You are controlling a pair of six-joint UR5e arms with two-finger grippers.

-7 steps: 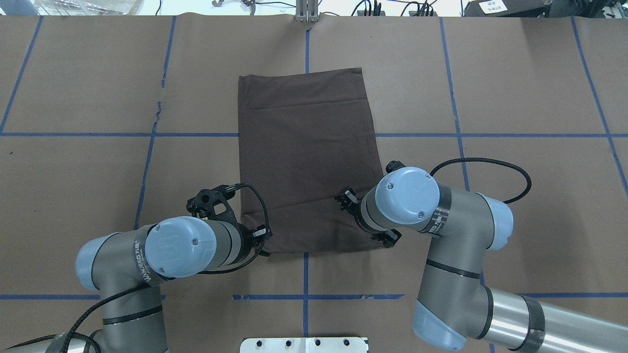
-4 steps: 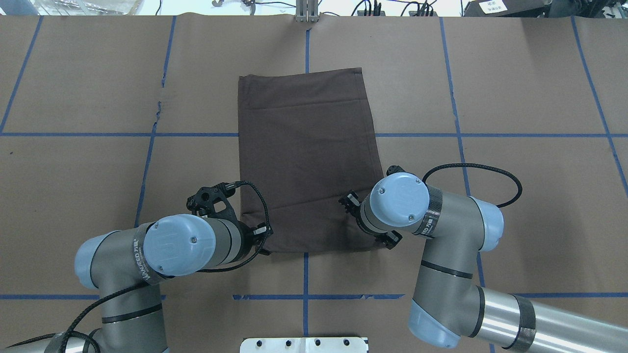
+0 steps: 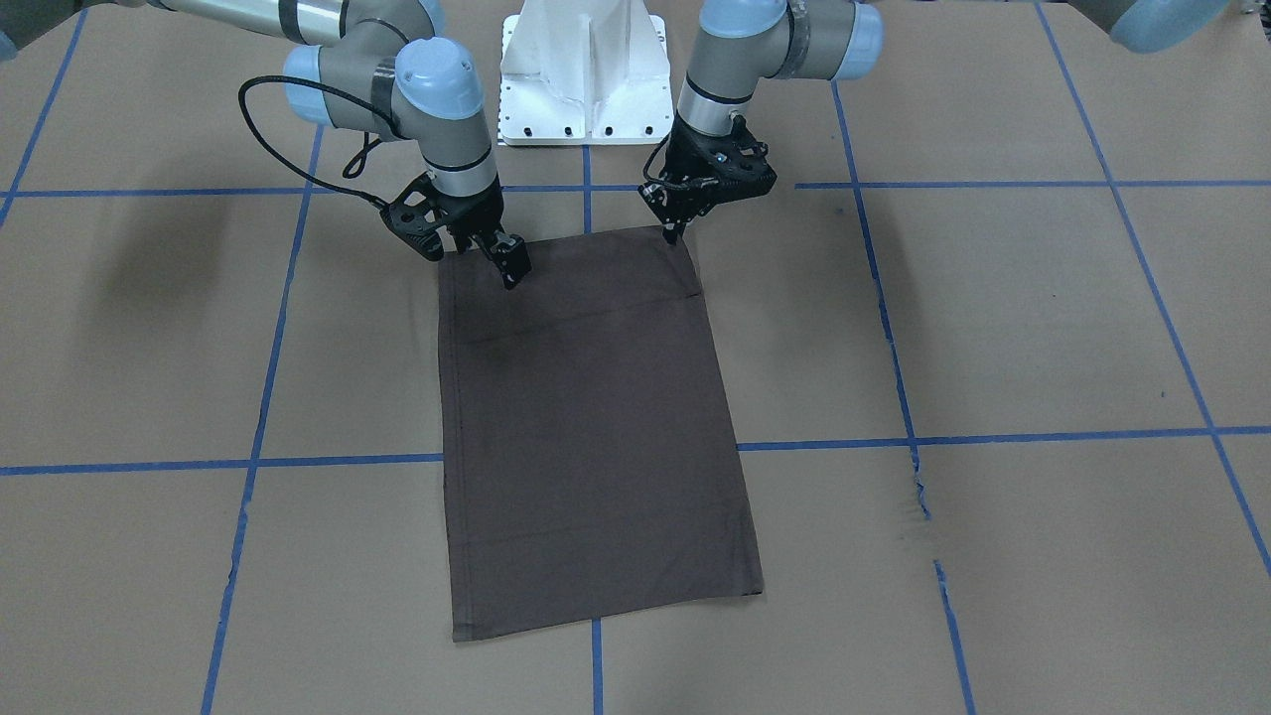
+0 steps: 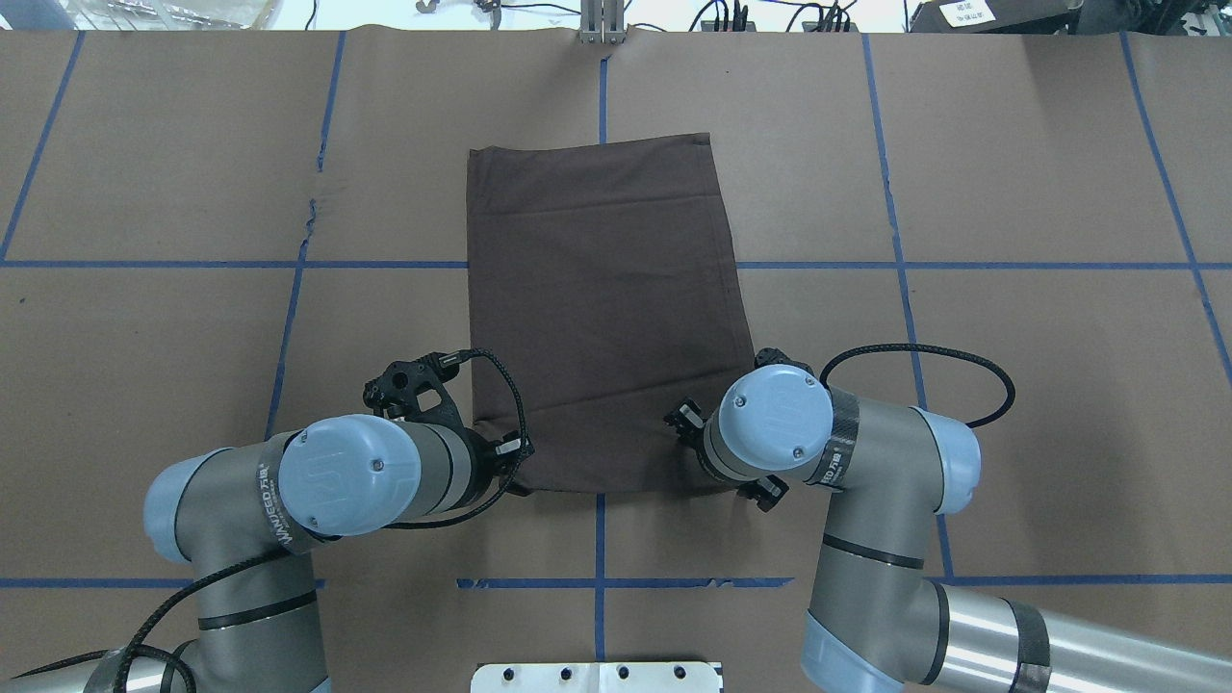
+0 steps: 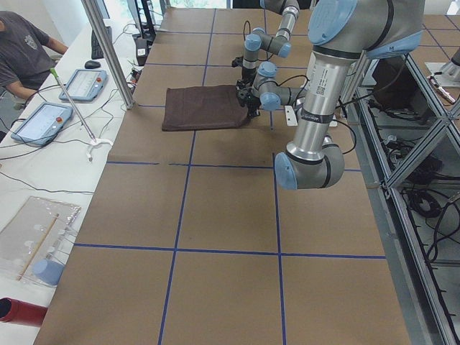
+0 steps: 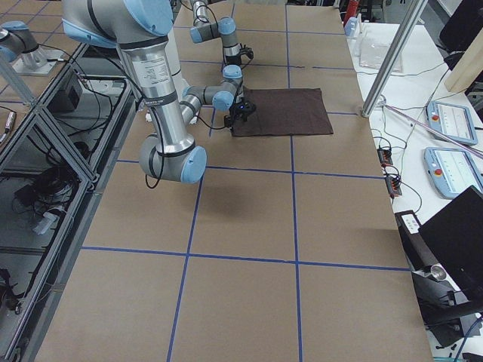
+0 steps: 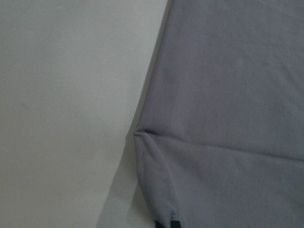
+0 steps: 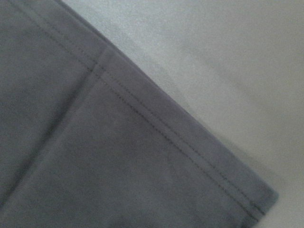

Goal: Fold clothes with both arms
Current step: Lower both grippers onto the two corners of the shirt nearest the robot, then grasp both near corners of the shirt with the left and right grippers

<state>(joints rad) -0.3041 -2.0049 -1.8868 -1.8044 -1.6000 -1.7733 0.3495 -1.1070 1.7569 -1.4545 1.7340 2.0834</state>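
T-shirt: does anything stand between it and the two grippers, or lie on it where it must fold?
Nothing visible does. The left gripper and right gripper are both at the robot-side edge of the T-shirt, and nothing lies on its top.

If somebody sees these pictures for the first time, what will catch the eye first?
The dark brown T-shirt, folded into a neat rectangle, lies flat in the middle of the brown table, which is crossed by blue tape lines. At its edge nearest the robot, the left gripper and the right gripper stand one near each corner, tips down at the fabric.
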